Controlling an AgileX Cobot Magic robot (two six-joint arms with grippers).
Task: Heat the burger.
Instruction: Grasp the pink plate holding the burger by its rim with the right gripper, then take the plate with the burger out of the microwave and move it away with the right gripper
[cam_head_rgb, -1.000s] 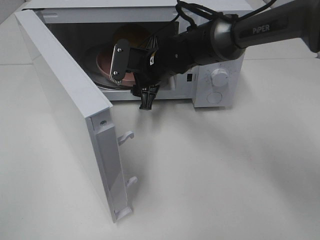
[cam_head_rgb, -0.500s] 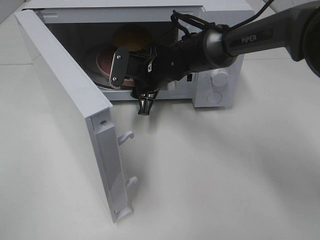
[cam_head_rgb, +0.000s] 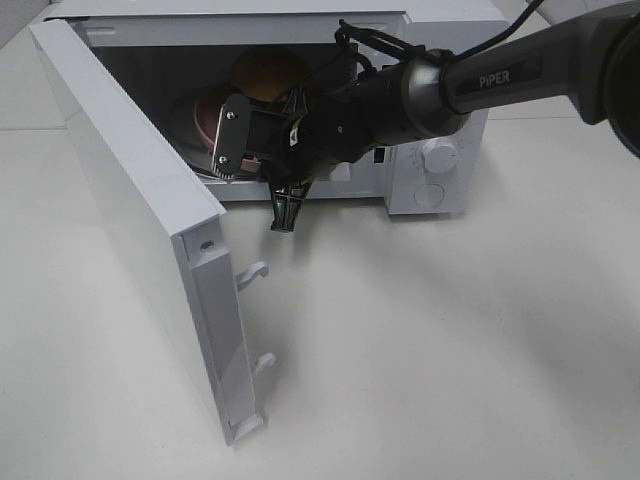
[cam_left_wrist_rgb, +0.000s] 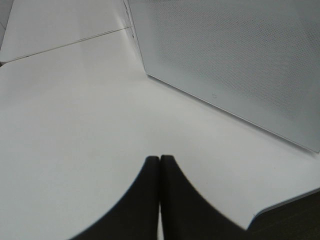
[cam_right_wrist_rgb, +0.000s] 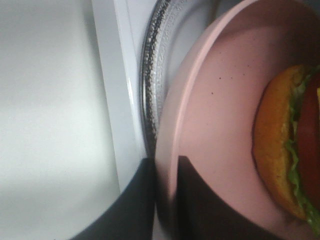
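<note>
The burger (cam_head_rgb: 268, 72), with a golden-brown bun, sits on a pink round plate (cam_head_rgb: 203, 118) inside the open white microwave (cam_head_rgb: 440, 110). My right gripper (cam_head_rgb: 258, 152) reaches into the cavity and is shut on the plate's near rim. In the right wrist view the two dark fingers (cam_right_wrist_rgb: 142, 200) pinch the pink plate's edge (cam_right_wrist_rgb: 220, 115) at my right gripper (cam_right_wrist_rgb: 167, 167). The burger (cam_right_wrist_rgb: 285, 145) is seen from the side there, showing lettuce and tomato. The glass turntable (cam_right_wrist_rgb: 150, 75) lies under the plate. My left gripper (cam_left_wrist_rgb: 160, 160) is shut and empty over the table.
The microwave door (cam_head_rgb: 130, 200) stands wide open at the left, its latch hooks (cam_head_rgb: 255, 272) pointing out. Its mesh panel (cam_left_wrist_rgb: 240, 60) fills the upper right of the left wrist view. The control dials (cam_head_rgb: 436, 158) are on the microwave's right front. The white table (cam_head_rgb: 450, 340) lies in front.
My right gripper has moved a little down and closed on the plate's rim. The left gripper's view gives no earlier frame.
</note>
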